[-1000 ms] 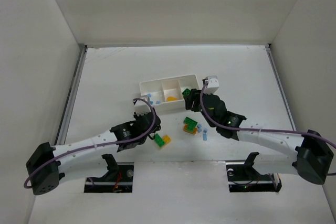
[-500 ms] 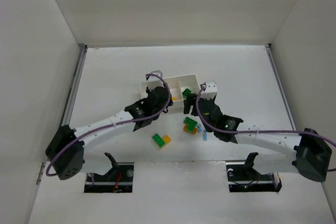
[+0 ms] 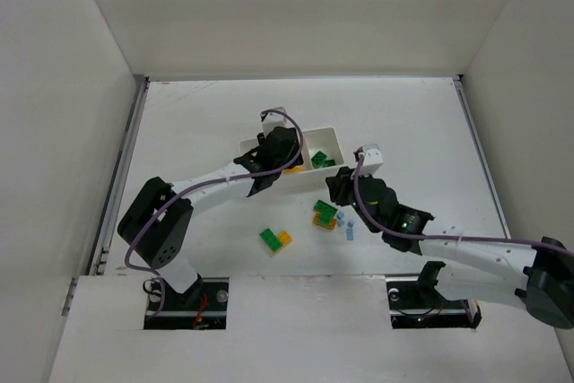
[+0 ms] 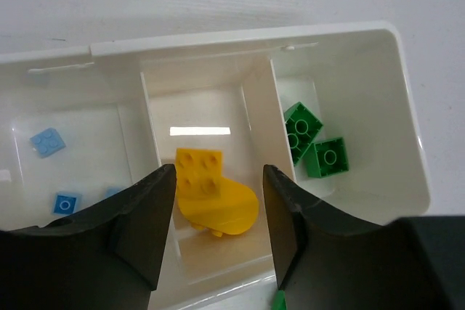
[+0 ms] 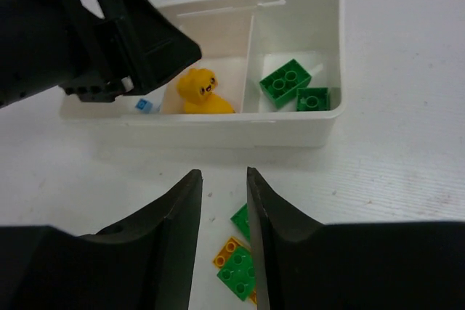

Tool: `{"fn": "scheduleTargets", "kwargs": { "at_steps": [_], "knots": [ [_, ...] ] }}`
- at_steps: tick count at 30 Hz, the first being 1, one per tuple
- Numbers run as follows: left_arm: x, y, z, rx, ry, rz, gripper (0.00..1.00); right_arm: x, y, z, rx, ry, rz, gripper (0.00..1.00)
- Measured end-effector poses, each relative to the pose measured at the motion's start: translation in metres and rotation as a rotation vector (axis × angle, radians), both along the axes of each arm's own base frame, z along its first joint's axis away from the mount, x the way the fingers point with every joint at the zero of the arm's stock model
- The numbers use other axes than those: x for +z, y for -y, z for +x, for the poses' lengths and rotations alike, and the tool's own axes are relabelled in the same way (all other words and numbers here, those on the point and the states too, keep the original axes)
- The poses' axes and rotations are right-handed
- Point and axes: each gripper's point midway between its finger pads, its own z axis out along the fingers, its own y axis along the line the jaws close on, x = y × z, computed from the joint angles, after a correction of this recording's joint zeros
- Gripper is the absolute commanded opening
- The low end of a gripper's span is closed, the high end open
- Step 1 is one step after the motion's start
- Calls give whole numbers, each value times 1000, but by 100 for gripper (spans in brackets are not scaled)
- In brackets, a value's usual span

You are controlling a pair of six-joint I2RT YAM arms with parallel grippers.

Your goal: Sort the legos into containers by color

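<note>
The white tray (image 3: pixel 334 141) has three compartments. In the left wrist view the left one holds pale blue legos (image 4: pixel 47 141), the middle one yellow pieces (image 4: pixel 211 186), and the right one two green bricks (image 4: pixel 312 143). My left gripper (image 4: pixel 218 234) is open and empty, hovering over the middle compartment (image 3: pixel 285 157). My right gripper (image 5: pixel 222 179) is open with a narrow gap and empty. It hangs over the table just in front of the tray (image 5: pixel 218 132), above a green and orange cluster (image 5: pixel 240 270).
Loose legos lie on the table in front of the tray: a green and orange pair (image 3: pixel 276 239), a green and orange cluster (image 3: pixel 325 214) and pale blue bricks (image 3: pixel 348 226). White walls enclose the table on the left, right and back.
My left arm swung from the near table over the tray and now sits over the middle compartment. My right gripper drew back from the tray's right end toward the loose cluster.
</note>
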Motion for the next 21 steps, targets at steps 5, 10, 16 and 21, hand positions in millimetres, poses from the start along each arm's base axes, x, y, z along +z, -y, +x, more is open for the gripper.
{"fn": "scheduleTargets", "kwargs": {
  "at_steps": [5, 10, 16, 21],
  "knots": [
    [8, 3, 1, -14, 13, -14, 50, -14, -27, -13, 117, -41, 1, 52],
    [42, -9, -10, -21, 73, -72, 50, -65, -78, -57, 309, -134, -110, 64],
    [85, -57, -44, 18, 179, -168, 49, -92, -132, -102, 488, -166, -201, 71],
    [60, -94, -69, 67, 144, -157, 49, -97, -163, -107, 529, -166, -219, 72]
  ]
}}
